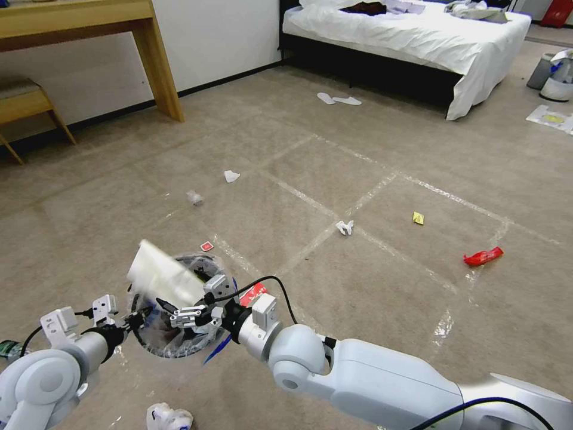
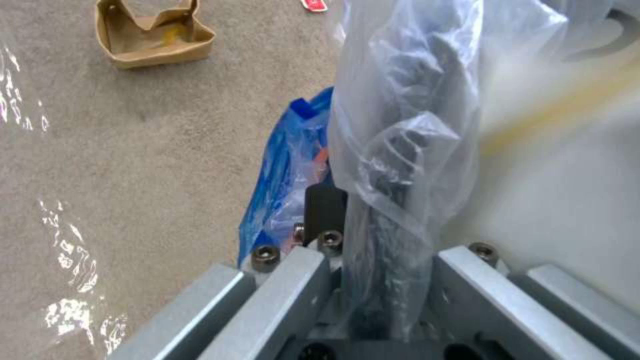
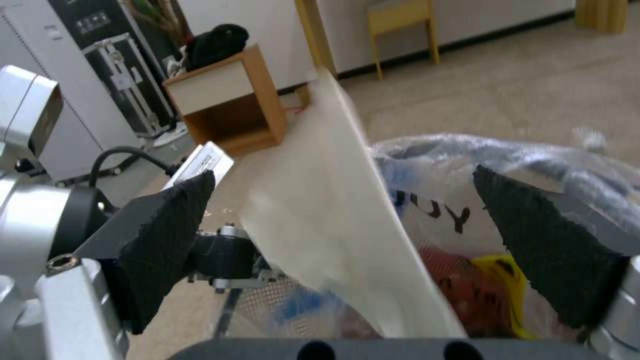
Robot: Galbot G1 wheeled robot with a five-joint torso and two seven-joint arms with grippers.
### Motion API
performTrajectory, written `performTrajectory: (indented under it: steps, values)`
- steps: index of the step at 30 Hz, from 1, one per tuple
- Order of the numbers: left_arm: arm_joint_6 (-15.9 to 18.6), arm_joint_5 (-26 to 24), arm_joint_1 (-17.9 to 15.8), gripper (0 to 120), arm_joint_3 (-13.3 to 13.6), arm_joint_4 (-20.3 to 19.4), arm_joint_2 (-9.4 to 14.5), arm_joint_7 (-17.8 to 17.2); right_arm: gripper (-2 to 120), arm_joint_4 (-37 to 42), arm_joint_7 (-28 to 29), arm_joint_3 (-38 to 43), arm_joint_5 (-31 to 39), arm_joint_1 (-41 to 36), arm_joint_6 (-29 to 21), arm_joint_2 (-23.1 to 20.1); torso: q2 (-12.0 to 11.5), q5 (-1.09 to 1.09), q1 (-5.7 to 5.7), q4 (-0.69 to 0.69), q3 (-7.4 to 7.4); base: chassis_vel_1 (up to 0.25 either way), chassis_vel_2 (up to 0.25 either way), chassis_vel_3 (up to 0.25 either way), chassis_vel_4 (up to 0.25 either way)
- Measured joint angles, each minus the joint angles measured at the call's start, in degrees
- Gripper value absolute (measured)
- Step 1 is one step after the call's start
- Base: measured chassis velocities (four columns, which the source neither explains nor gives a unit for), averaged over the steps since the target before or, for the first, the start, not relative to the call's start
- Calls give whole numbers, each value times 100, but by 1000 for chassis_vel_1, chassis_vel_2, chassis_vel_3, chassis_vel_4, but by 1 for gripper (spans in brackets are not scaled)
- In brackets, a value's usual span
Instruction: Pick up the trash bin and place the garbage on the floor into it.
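1. Trash bin (image 1: 179,334), lower left of frame, rim clamped by left gripper (image 1: 132,319).
2. Right gripper (image 1: 191,301) wide open over bin, white paper bag (image 1: 164,275) loose between fingers.
3. Red wrapper (image 1: 483,257) on floor (image 1: 358,149), right side.

The room is evenly and brightly lit, with soft daylight-like light and only faint shadows on the floor (image 1: 370,149). Tape strips (image 1: 444,325) glare white toward 4 o'clock in the head view, and more glare patches (image 2: 70,257) shine at 8 o'clock in the left wrist view. A white paper bag (image 1: 161,275) is smeared by motion blur; it is blurred in the right wrist view too (image 3: 333,220). Straight lines bow near the head view's edges.
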Motion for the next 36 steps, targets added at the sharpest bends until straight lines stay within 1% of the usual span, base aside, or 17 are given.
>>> performTrajectory:
  steps: [2, 10, 18, 23, 26, 27, 28, 29, 31, 32, 33, 36]
  values:
    - [0, 3, 13, 0, -12, -17, -5, 0, 99, 80, 142, 15, 186, -3, -133, 10, 0, 0, 0, 0, 0, 0, 0, 0, 0]
    - [0, 15, 21, 0, -23, -40, -28, 0, 99, 107, 215, 28, 220, -3, -174, 4, 0, 0, 0, 0, 0, 0, 0, 0, 0]
    - [0, 46, 29, 0, -19, -30, -45, 2, 99, 167, 177, 176, 150, -43, -141, 12, 0, 0, 0, 0, 0, 0, 0, 0, 0]
    - [0, 48, 7, 0, -21, 3, -41, 3, 99, 296, 3, 425, 99, -81, -24, -66, 0, 0, 0, 0, 0, 0, 0, 0, 0]
    - [0, 48, 13, 0, -41, 4, -41, 4, 100, 374, -396, 790, 105, -135, 427, -99, 0, 0, 0, 0, 0, 0, 0, 0, 0]
    - [0, 48, 13, 0, -41, 4, -41, 4, 100, 374, -396, 790, 105, -135, 427, -99, 0, 0, 0, 0, 0, 0, 0, 0, 0]
    - [-1, 48, 17, 0, -54, 2, -41, 4, 100, 405, -574, 979, 150, -167, 623, -93, 0, 0, 0, 0, 0, 0, 0, 0, 0]
    - [-1, 48, 17, 0, -54, 2, -41, 4, 100, 405, -574, 979, 150, -167, 623, -93, 0, 0, 0, 0, 0, 0, 0, 0, 0]
    - [-1, 51, 22, 0, -79, -1, -44, 4, 100, 471, -770, 1348, 187, -234, 846, -99, 0, 0, 0, 0, 0, 0, 0, 0, 0]
    - [0, 55, 24, 0, -92, -2, -49, 5, 100, 482, -818, 1562, 173, -282, 890, -127, 0, 1, 0, 1, 0, 0, 0, 0, 0]
    - [0, 55, 24, 0, -92, -2, -49, 5, 100, 482, -818, 1562, 173, -282, 890, -127, 0, 1, 0, 1, 0, 0, 0, 0, 0]
    - [-1, 96, 25, 0, -138, 0, -80, 15, 100, 426, -810, 2474, 122, -482, 906, -359, 0, 2, 0, 1, 0, 0, 0, 0, 0]
